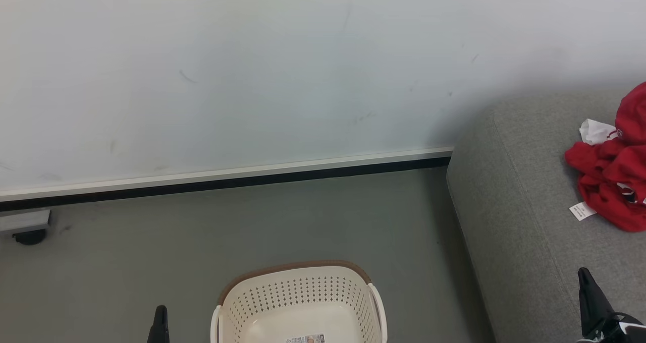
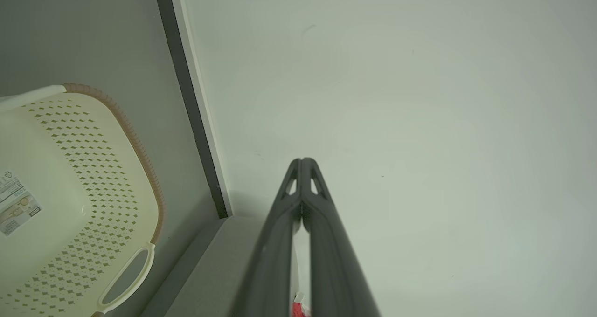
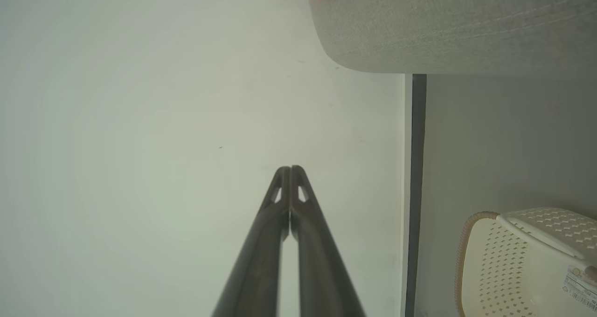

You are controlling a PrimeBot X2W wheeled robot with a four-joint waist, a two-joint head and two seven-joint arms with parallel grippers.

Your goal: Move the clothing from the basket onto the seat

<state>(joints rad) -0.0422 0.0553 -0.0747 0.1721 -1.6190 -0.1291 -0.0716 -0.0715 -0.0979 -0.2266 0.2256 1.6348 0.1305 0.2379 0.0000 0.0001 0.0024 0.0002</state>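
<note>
Since the laundry basket (image 1: 303, 295) at 6 o'clock lies empty and the red clothing (image 1: 613, 181) is heaped on the grey sofa (image 1: 515, 207) at 3 o'clock, the task is judged done; the arms are best held clear of the heap. The left gripper (image 2: 303, 161) and right gripper (image 3: 290, 168) are closed tip to tip, and nothing is held. Counted: one basket, one heap, one sofa, two grippers.

basket (image 1: 303, 290): smooth cream plastic, woven-look brown rim | sofa (image 1: 520, 191): matt grey woven cloth | clothes (image 1: 615, 176): soft red cloth

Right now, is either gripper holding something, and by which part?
Nothing is held. The left gripper and right gripper are both shut with fingertips together; the clothes lie on the sofa.
</note>
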